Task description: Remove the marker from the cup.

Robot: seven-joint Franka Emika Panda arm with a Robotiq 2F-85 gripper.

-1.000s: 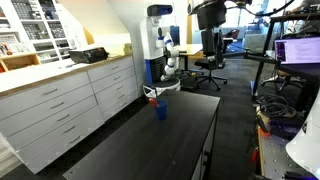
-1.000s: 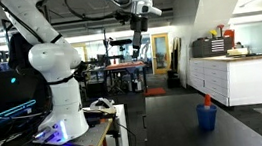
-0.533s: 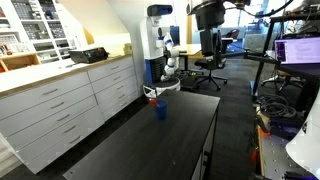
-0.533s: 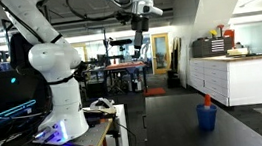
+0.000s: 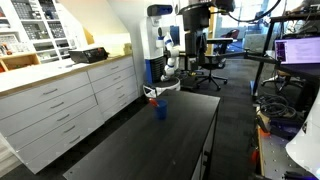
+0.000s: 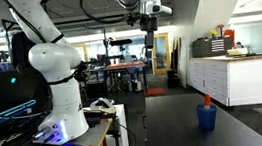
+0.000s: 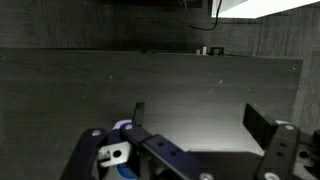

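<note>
A small blue cup (image 5: 160,111) stands on the dark table (image 5: 150,150), with the red-orange marker (image 5: 154,99) sticking up out of it. Both also show in an exterior view, the cup (image 6: 207,118) low at the right and the marker (image 6: 208,101) above its rim. My gripper (image 5: 196,30) hangs high above the table, well clear of the cup, and shows against the far room in an exterior view. In the wrist view the gripper (image 7: 200,120) is open and empty. A blue edge of the cup (image 7: 122,127) peeks out at lower left, mostly hidden by the gripper body.
White drawer cabinets (image 5: 60,105) run along one side of the table. Office chairs (image 5: 210,60), desks and monitors (image 5: 295,50) stand beyond it. The robot's white base (image 6: 58,92) sits on a stand with cables.
The arm has shifted sideways high above the table, toward the cup's side. The gripper stays open. The cup and marker have not moved.
</note>
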